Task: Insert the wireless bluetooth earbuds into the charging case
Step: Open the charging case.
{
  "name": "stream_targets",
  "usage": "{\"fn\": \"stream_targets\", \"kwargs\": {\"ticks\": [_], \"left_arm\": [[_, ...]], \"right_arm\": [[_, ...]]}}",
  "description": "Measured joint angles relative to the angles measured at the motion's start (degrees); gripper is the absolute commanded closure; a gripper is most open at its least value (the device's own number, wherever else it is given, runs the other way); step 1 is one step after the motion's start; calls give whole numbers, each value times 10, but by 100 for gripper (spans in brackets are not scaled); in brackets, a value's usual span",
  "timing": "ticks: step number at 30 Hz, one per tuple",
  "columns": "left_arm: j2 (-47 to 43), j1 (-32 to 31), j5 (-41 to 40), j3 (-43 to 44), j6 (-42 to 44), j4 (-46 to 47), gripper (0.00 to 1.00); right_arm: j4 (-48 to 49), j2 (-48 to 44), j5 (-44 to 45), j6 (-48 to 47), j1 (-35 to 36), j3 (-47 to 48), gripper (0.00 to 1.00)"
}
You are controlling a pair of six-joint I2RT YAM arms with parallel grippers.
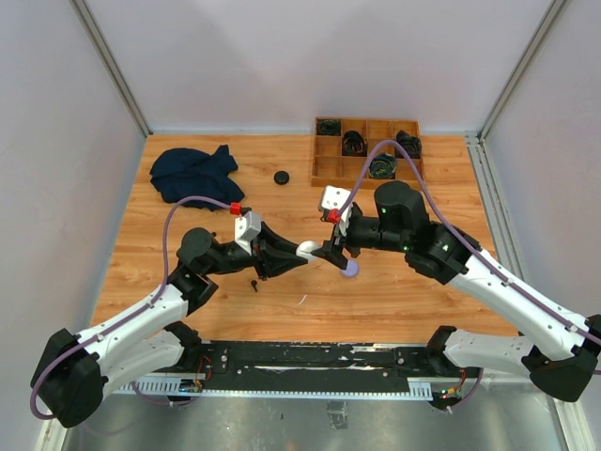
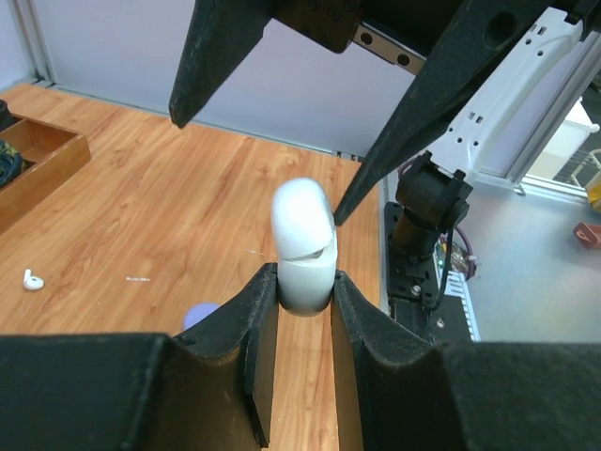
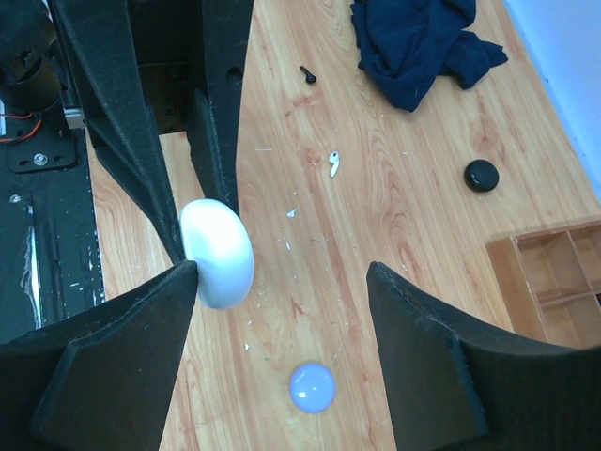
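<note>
My left gripper [image 1: 299, 252] [image 2: 305, 282] is shut on a white charging case [image 2: 303, 249] [image 3: 218, 252], holding it by its lower half above the table; a seam shows across the case's upper part. My right gripper [image 1: 336, 252] [image 3: 282, 272] is open just beyond it, one finger [image 3: 141, 319] against the case's side, the other well apart. A white earbud [image 3: 332, 163] [image 2: 33, 279] and a black earbud [image 3: 306, 72] [image 1: 254, 284] lie loose on the wood. A pale purple round case [image 3: 312, 387] [image 1: 350, 270] sits under the right gripper.
A navy cloth [image 1: 192, 172] lies at the back left, with a black round case [image 1: 281, 177] beside it. A wooden compartment tray [image 1: 324, 169] holding black items stands at the back right. Small white specks dot the wood near the grippers.
</note>
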Motion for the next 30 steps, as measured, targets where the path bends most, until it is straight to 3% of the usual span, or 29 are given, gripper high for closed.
{"fn": "stream_targets", "kwargs": {"ticks": [19, 30], "left_arm": [[0, -5, 20, -10, 0, -2, 100], [28, -6, -49, -36, -5, 13, 100]], "right_arm": [[2, -4, 58, 0, 0, 0, 22], [-16, 17, 68, 0, -4, 9, 15]]}}
